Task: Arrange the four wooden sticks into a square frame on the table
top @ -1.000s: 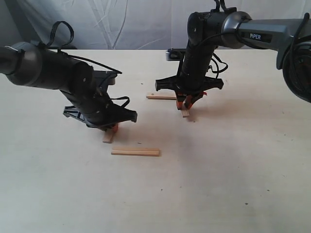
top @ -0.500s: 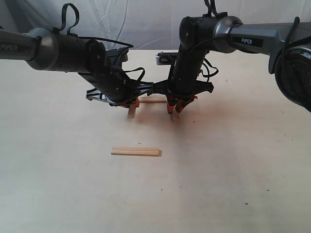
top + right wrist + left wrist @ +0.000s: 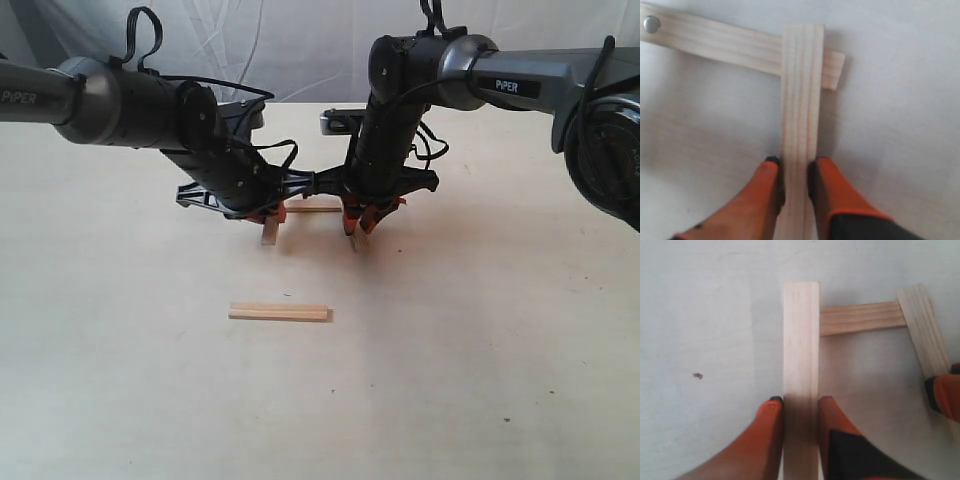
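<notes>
My left gripper [image 3: 268, 214] [image 3: 801, 405] is shut on a wooden stick [image 3: 270, 233] [image 3: 801, 340], whose far end lies beside one end of the far stick [image 3: 313, 208] [image 3: 860, 318] on the table [image 3: 450, 330]. My right gripper [image 3: 360, 214] [image 3: 796, 167] is shut on another stick [image 3: 355, 239] [image 3: 801, 90], which crosses over the far stick's [image 3: 715, 42] other end. Together the three sticks make a U shape. The right-held stick [image 3: 925, 330] also shows in the left wrist view. The fourth stick [image 3: 279, 313] lies flat alone, nearer the table's front.
A wrinkled white cloth [image 3: 300, 50] hangs behind the table. A small metal dot [image 3: 651, 23] sits on the far stick's end. Both arms crowd close together over the far sticks, with cables looping above them.
Since a second ago my left arm has carried its stick to the far stick from front-left; the right, already there, has moved only a little. In the last half second almost nothing moved.
</notes>
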Robot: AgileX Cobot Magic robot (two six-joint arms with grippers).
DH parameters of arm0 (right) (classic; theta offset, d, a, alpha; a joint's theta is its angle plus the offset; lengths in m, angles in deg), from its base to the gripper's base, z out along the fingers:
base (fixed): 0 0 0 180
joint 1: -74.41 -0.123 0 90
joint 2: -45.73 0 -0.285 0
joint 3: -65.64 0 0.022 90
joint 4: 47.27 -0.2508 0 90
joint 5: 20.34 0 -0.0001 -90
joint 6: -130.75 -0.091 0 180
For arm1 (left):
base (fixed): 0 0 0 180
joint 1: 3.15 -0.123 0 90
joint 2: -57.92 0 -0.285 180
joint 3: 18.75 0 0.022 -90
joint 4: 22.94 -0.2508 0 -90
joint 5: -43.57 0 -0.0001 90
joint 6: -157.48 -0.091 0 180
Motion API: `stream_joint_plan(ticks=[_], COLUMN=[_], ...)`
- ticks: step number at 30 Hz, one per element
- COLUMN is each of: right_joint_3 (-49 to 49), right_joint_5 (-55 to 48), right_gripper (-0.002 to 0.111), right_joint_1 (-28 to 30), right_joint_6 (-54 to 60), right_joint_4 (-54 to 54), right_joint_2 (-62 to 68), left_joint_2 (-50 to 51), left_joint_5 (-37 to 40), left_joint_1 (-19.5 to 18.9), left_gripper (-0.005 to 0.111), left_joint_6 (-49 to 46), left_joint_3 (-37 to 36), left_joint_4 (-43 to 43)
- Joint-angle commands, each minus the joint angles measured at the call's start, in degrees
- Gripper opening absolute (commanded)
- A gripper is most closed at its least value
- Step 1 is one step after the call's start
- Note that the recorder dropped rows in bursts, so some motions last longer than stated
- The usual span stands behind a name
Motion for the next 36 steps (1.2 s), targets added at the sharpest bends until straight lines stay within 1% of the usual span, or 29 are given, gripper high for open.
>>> stream_joint_plan(ticks=[1,7,11,16,21,27,29,32,34,36], right_joint_3=[-0.33,-0.33,-0.33,-0.33,-0.33,-0.33,-0.33,-0.33,-0.33,-0.33], right_joint_5=[0.62,1.16,1.00,0.78,0.99,0.99,0.99,0.99,0.99,0.99], right_gripper=[-0.001,-0.001,-0.001,-0.001,-0.001,-0.001,-0.001,-0.001,-0.001,-0.001], right_joint_1=[0.04,0.04,0.04,0.04,0.04,0.04,0.04,-0.08,-0.08,-0.08], right_joint_6=[-0.40,-2.73,-2.73,-3.04,-3.03,-3.03,-3.44,-3.86,-4.58,-5.54], right_joint_4=[-1.49,-1.59,-1.59,-1.72,-1.72,-1.72,-1.72,-1.72,-1.72,-1.72], right_joint_2=[-0.97,-0.97,-0.97,-0.97,-0.97,-0.97,-0.97,-0.97,-0.97,-0.97], left_joint_2=[-1.01,-1.67,-1.93,0.77,1.26,1.26,1.26,1.26,1.26,1.26], left_joint_5=[1.55,3.34,0.50,-0.21,-0.46,-0.03,0.31,0.59,0.48,0.48], left_joint_1=[0.02,0.02,0.02,0.02,0.02,0.02,0.02,0.02,0.02,0.02], left_gripper=[0.000,0.000,0.000,0.000,0.000,0.000,0.005,0.017,0.028,0.035], left_joint_6=[-4.90,-7.52,-7.53,-7.63,-7.45,-7.49,-7.49,-7.49,-7.39,-7.39], left_joint_3=[0.11,0.14,0.14,0.14,0.14,0.14,0.14,0.14,0.14,0.14], left_joint_4=[-1.17,-2.22,-2.47,-2.77,-2.66,1.35,2.63,2.91,3.03,3.26])
